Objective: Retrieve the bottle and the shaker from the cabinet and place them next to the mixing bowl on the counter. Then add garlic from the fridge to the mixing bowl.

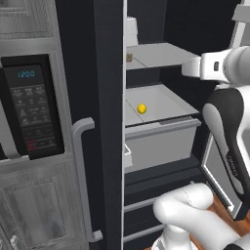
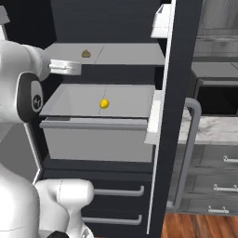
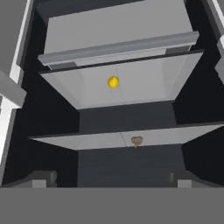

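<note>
The black fridge [image 1: 110, 122] stands open, with pale grey shelves inside. The garlic [image 1: 129, 57], a small tan lump, lies on the upper shelf [image 2: 116, 53] near its front edge. In the hand view the garlic [image 3: 137, 141] lies ahead of the fingers, slightly right of centre. My gripper [image 3: 112, 179] is open with nothing between its fingers [image 3: 41, 179], and hovers in front of that shelf, apart from the garlic [image 2: 86, 54]. A strip of the marble counter [image 2: 209, 128] shows right of the fridge door. The bottle, shaker, mixing bowl and cabinet are out of view.
A small yellow ball [image 1: 141, 108] sits on the wide grey bin [image 2: 93, 135] one level below. Two lower drawers with grey handles [image 2: 116, 191] lie beneath. Open doors [image 2: 179, 93] flank the opening on both sides. A microwave [image 1: 29, 107] sits left of the fridge.
</note>
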Available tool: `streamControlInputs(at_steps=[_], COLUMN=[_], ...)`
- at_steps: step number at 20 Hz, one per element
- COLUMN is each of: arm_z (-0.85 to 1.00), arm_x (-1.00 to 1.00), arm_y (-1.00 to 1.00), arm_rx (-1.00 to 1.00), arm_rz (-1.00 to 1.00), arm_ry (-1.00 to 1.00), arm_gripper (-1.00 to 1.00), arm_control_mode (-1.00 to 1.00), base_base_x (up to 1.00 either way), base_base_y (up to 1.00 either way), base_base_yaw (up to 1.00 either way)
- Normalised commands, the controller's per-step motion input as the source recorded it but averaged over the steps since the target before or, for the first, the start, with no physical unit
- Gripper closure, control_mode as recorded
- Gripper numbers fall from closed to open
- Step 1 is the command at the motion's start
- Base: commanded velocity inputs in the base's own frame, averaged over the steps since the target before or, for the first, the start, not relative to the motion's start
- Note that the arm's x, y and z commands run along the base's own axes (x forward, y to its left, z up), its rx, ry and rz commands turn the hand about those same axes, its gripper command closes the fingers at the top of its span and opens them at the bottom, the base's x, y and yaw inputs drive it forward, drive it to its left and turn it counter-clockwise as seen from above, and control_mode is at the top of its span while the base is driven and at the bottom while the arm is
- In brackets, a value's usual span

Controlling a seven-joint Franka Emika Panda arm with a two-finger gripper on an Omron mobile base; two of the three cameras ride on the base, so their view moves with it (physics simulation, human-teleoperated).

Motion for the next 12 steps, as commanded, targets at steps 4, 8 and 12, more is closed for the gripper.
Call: streamControlInputs(at_steps=[4,8,12], arm_z=[0.00,0.00,0.00], arm_x=[0.44,0.36,0.34], arm_y=[0.14,0.23,0.29], arm_rx=[0.00,0.00,0.00], arm_rz=[0.07,0.05,0.02], arm_ry=[0.00,0.00,0.03], arm_gripper=[-1.00,-1.00,-1.00], arm_control_mode=[-1.00,-1.00,-1.00], base_base_x=[0.00,0.00,0.00], base_base_y=[0.00,0.00,0.00], base_base_yaw=[0.00,0.00,0.00])
